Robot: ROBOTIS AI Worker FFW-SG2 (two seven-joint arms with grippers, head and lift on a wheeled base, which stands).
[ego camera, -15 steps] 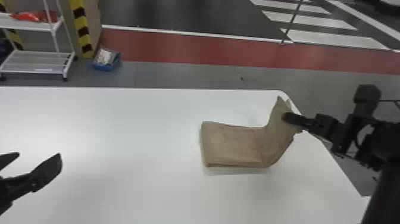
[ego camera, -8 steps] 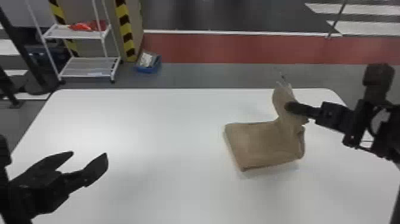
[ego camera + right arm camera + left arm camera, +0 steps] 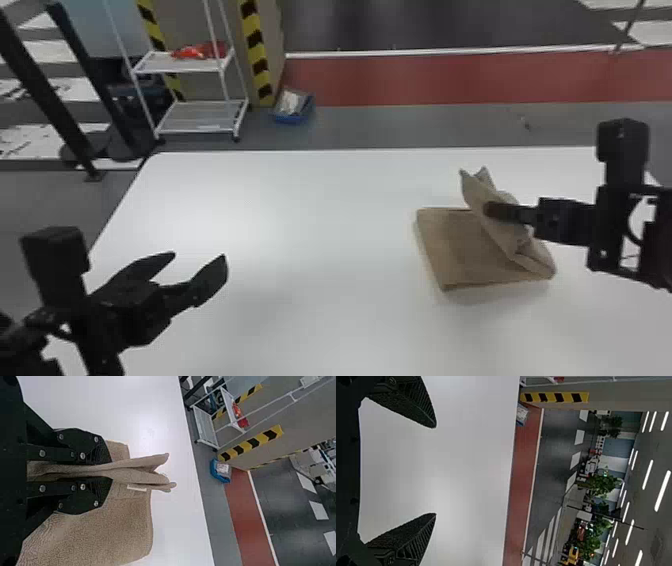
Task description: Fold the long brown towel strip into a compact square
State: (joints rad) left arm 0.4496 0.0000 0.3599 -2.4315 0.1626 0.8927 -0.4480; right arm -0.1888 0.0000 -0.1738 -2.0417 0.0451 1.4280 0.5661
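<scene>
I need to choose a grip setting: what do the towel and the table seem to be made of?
Towel: soft cloth, matte, likely terry cotton or a similar fibre; its fine nubbly surface and loose folds suggest this.

Table: hard, smooth and white with a slight sheen, shown by a soft, blurry glare; perhaps laminate, though painted board would look much the same.

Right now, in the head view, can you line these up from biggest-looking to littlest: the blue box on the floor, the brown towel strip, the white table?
1. white table
2. brown towel strip
3. blue box
</scene>
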